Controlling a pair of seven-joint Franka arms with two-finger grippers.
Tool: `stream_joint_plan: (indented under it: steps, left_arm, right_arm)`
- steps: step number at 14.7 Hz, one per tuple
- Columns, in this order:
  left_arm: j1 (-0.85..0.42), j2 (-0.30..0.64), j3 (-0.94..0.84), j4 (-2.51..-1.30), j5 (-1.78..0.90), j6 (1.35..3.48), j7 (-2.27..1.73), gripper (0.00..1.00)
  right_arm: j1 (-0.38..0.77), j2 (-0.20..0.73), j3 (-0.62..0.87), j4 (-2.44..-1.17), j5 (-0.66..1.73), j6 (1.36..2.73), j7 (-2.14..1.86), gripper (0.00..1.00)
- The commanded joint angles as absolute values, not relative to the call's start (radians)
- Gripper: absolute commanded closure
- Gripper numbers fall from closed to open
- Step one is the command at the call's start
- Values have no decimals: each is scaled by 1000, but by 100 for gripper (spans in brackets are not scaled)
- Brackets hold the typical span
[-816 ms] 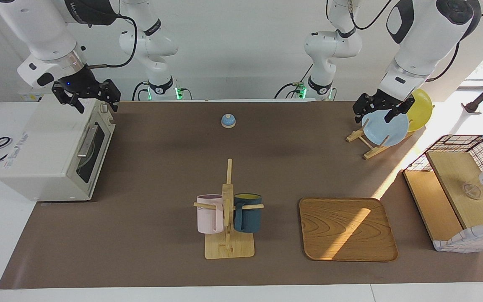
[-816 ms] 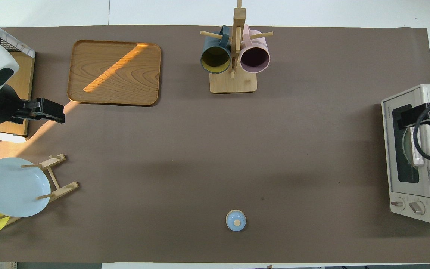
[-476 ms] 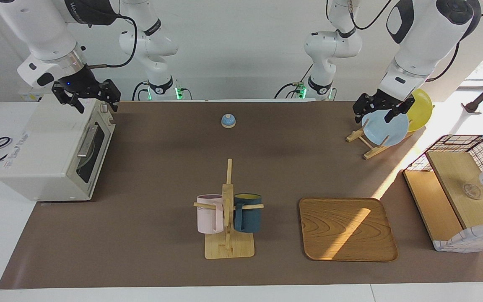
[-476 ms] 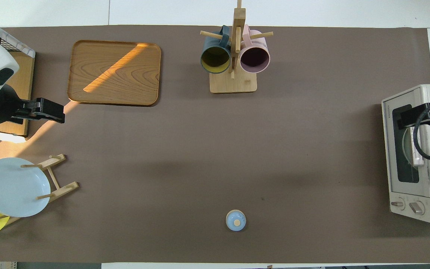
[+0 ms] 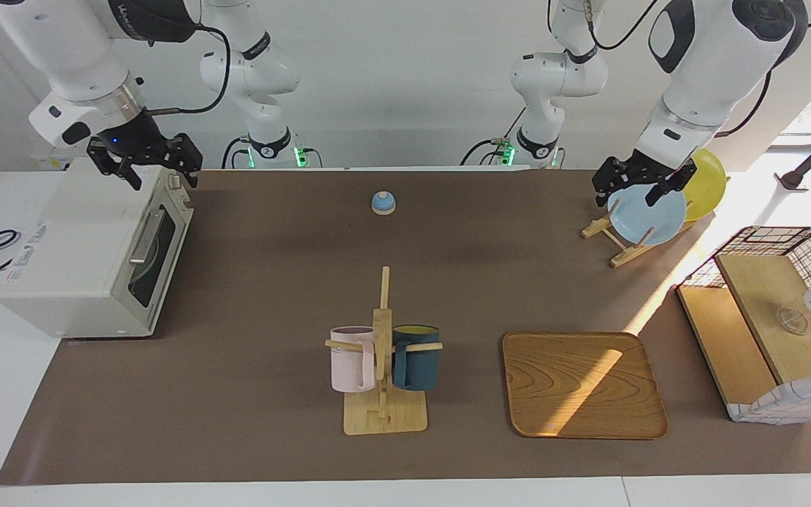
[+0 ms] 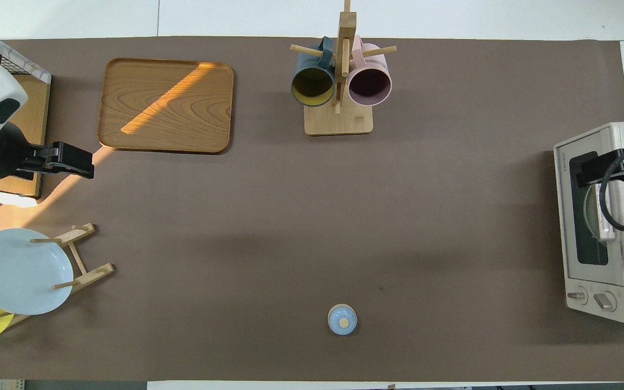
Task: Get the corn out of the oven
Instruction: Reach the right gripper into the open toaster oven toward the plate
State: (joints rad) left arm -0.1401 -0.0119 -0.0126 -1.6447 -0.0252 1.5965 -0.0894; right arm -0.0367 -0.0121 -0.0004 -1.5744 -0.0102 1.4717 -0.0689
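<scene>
The off-white oven (image 5: pixel 74 260) stands at the right arm's end of the table, and it also shows in the overhead view (image 6: pixel 604 227). Its dark glass door (image 5: pixel 155 250) is shut, with the metal handle across it. A pale round shape shows dimly through the glass. The corn is hidden. My right gripper (image 5: pixel 159 172) hangs open and empty above the oven's top, and also shows in the overhead view (image 6: pixel 583 172). My left gripper (image 5: pixel 631 191) is open and empty in the air beside the plate rack at the left arm's end.
A mug tree (image 5: pixel 383 352) with a pink and a dark blue mug stands mid-table. A wooden tray (image 5: pixel 581 384) lies beside it. A plate rack (image 5: pixel 624 239) holds a blue and a yellow plate. A small blue knob (image 5: pixel 383 203) sits near the robots. A wire basket (image 5: pixel 778 317) is at the left arm's end.
</scene>
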Motion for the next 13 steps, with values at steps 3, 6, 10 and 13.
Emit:
stream_joint_plan:
  steps: [3,6,10,13]
  left_arm:
    - [-129,-28,-18,-1658,-35,1609,-75,0]
    - [-129,-28,-18,-1658,-35,1608,-75,0]
    - [-129,-28,-18,-1658,-35,1609,-75,0]
    - [-129,-28,-18,-1658,-35,1609,-75,0]
  right_arm:
    - [-40,-17,5,-1606,-9,1524,-54,0]
    - [-35,-38,6,-1658,-9,1582,-51,0]
    - [-37,-66,8,-1728,-11,1640,-61,0]
    - [-49,-87,8,-1797,-9,1686,-118,25]
